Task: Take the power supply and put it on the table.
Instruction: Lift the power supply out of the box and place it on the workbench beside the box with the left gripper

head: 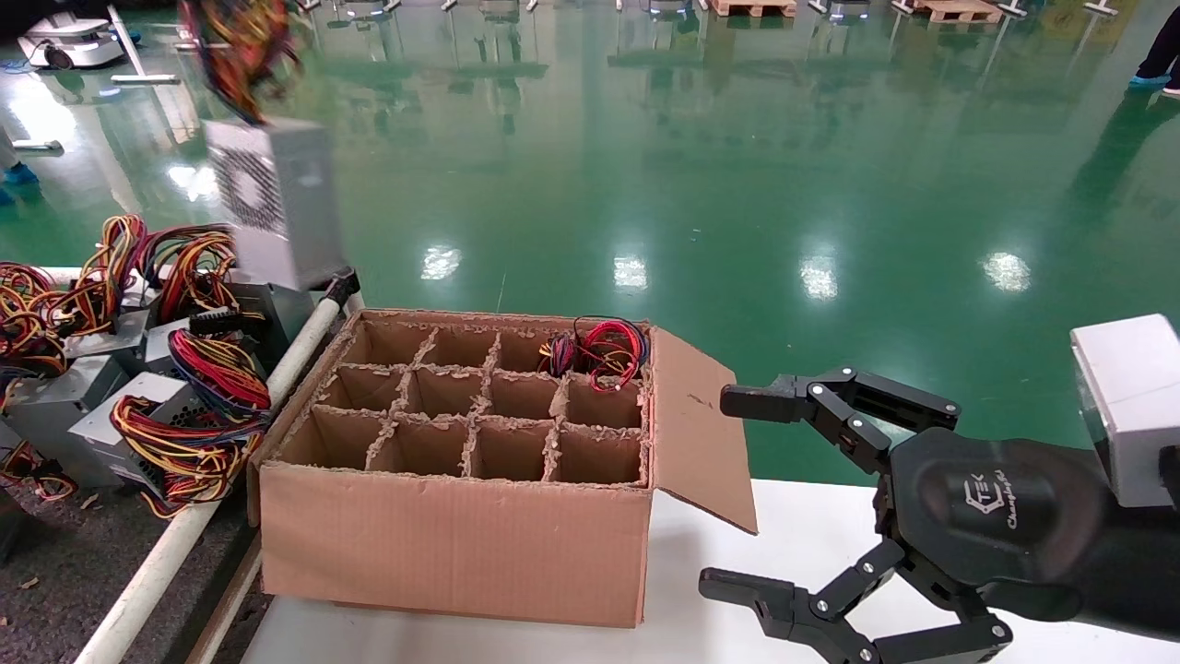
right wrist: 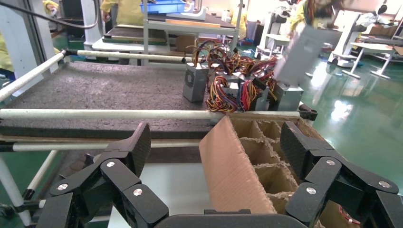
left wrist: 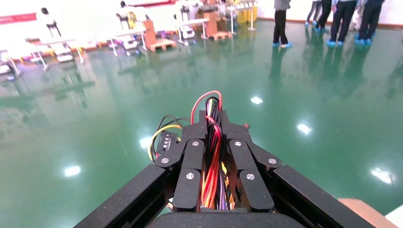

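Note:
The power supply (head: 277,198), a grey metal box with a round fan grille, hangs in the air above the far end of the white pipe rail (head: 221,470). Its red, yellow and black wires (head: 240,46) run up out of the head view. In the left wrist view my left gripper (left wrist: 213,116) is shut on that wire bundle (left wrist: 212,156). The box also appears in the right wrist view as a power supply (right wrist: 302,54) over the table (right wrist: 104,88), a dark gritty surface. My right gripper (head: 724,492) stands open beside the cardboard box, holding nothing.
Several other power supplies (head: 138,397) with tangled wires lie on the table's far end. A divided cardboard box (head: 461,480) sits on the white tabletop (head: 737,572), with red and black wires (head: 599,355) in one far cell. Its open flap (right wrist: 233,171) stands before my right gripper (right wrist: 216,142).

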You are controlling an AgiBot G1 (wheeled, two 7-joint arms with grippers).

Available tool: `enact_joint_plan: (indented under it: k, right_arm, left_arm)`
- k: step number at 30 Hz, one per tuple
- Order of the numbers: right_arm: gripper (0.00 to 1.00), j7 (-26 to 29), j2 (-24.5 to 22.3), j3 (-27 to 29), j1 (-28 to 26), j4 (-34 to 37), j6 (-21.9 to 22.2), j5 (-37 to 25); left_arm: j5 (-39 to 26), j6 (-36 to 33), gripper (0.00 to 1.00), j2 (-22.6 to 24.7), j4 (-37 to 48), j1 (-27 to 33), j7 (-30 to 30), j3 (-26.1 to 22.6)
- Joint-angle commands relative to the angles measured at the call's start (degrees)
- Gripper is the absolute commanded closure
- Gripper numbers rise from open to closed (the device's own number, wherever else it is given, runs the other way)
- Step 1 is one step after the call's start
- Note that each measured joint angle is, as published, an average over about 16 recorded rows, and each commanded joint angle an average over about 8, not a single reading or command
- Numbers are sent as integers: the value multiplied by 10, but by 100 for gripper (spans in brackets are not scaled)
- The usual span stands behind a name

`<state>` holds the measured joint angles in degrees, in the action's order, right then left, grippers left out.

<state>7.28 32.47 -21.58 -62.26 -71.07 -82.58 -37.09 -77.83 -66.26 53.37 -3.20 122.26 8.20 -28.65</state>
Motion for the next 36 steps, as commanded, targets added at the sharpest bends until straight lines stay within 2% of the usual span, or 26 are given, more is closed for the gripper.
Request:
enact_joint_plan:
  k: [1, 21, 36]
  right_arm:
    - [0, 0, 0, 0, 0, 0, 0, 0]
    - [0, 0, 0, 0, 0, 0, 0, 0]
    - [0, 0, 0, 0, 0, 0, 0, 0]
  left_arm:
    - [1, -10, 100, -14, 1, 16, 1, 1]
    - [-83, -105, 100, -154, 8, 99, 12, -55]
    - [-132, -160, 100, -224, 4, 125, 39, -89]
